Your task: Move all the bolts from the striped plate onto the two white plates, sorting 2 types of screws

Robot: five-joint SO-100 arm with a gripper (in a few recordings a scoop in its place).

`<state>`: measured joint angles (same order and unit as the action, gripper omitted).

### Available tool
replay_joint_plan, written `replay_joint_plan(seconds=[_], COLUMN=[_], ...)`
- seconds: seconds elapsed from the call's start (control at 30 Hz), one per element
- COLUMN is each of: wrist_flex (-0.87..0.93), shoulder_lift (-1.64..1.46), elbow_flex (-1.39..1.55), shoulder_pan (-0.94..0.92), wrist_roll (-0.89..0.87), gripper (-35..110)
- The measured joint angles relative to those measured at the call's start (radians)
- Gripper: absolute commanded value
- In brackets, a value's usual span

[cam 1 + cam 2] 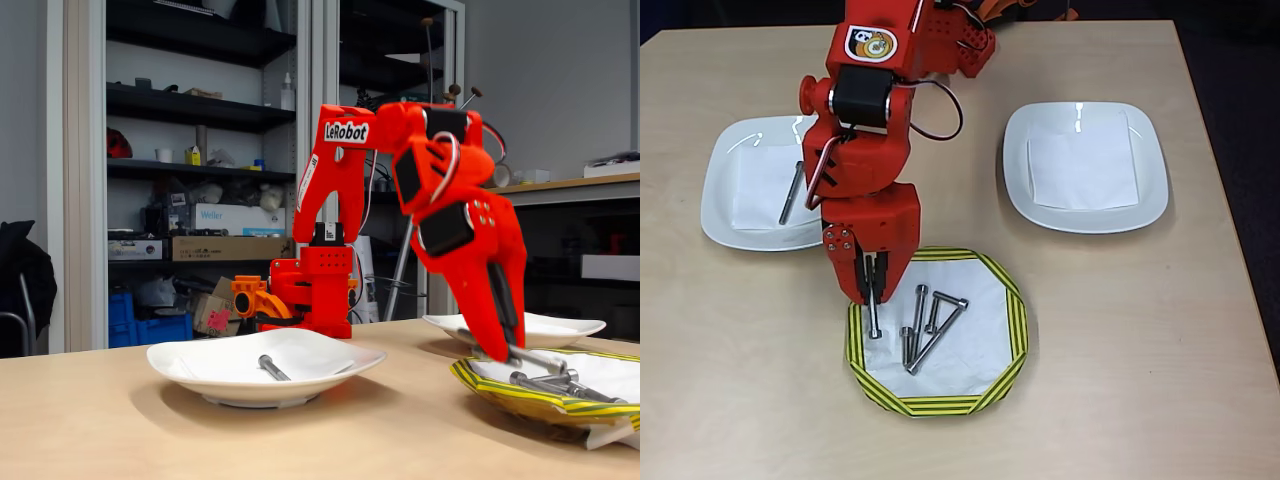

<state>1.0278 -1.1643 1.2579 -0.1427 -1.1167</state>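
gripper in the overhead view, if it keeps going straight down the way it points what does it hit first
Most likely the long bolt lying between its jaws at the left of the striped plate. The gripper points down at it, and the fixed view puts the tips at about plate level, though whether they touch is unclear.

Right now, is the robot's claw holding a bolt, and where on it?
Yes. The gripper pinches one long bolt near its middle, over the striped plate; the head end points down.
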Motion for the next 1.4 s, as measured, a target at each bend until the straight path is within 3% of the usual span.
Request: replay_joint_plan(seconds=[0.3,0.93,1.4], wrist_flex=[0.067,-0.249,-0.293], shoulder_lift=[-0.008,0.097,0.132], elbow_flex=[-0.064,0.020,0.020], shoulder_pan=[-0.006,0.081,0.086], wrist_roll=[0.014,-0.095,-0.094], gripper=[0,0,4])
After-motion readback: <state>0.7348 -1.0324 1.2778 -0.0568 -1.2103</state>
